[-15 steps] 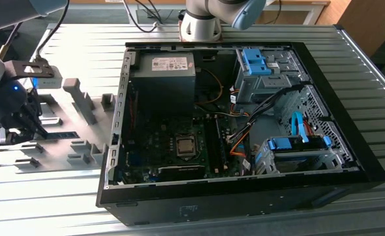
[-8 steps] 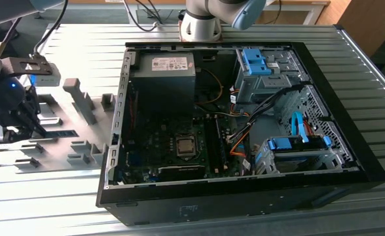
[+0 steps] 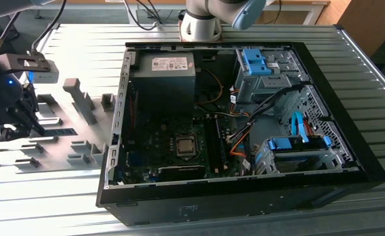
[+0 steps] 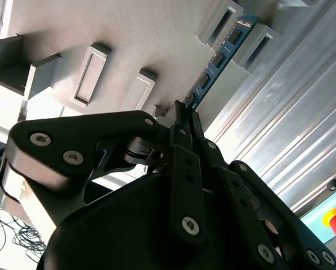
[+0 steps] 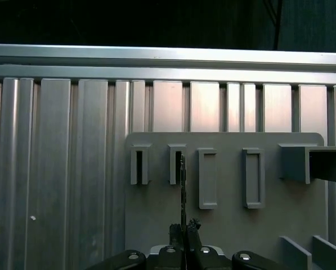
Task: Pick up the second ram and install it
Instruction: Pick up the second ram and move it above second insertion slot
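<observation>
Closest in, the gripper (image 4: 184,115) has its jaws pinched nearly closed on the near end of the second ram (image 4: 218,59). The stick is held on edge above the slotted holder blocks (image 4: 262,40) near one edge of the grey plate (image 5: 224,225), apparently so its flat faces meet the fingers.

Ribbed metal table (image 3: 48,216), open computer case (image 3: 245,206), grey holder plate (image 3: 55,147)

An open computer case (image 3: 245,209) lies on a ribbed table (image 3: 88,44) beside a grey, seemingly plastic plate (image 3: 51,150).
</observation>
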Robot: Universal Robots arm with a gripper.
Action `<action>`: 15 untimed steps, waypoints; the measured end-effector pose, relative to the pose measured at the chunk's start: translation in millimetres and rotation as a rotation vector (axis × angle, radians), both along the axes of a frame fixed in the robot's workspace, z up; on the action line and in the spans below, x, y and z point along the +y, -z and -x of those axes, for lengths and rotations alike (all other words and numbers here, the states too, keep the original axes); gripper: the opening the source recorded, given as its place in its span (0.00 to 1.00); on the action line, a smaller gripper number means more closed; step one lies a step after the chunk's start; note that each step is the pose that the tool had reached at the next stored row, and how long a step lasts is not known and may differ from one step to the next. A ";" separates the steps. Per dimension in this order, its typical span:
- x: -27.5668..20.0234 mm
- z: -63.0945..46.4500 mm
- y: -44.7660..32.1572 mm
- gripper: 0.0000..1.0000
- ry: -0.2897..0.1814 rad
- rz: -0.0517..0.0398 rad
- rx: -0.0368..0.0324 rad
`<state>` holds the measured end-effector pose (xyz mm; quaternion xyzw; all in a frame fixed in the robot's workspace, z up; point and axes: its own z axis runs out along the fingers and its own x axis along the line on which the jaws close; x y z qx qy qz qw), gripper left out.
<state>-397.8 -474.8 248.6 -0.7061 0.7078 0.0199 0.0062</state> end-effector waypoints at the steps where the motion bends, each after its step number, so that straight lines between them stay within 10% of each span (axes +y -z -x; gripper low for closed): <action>1: 0.0 0.0 -0.6 0.14 0.000 -0.0001 -0.0001; 15: 0.0 1.4 -6.5 0.14 0.000 -0.0001 0.0000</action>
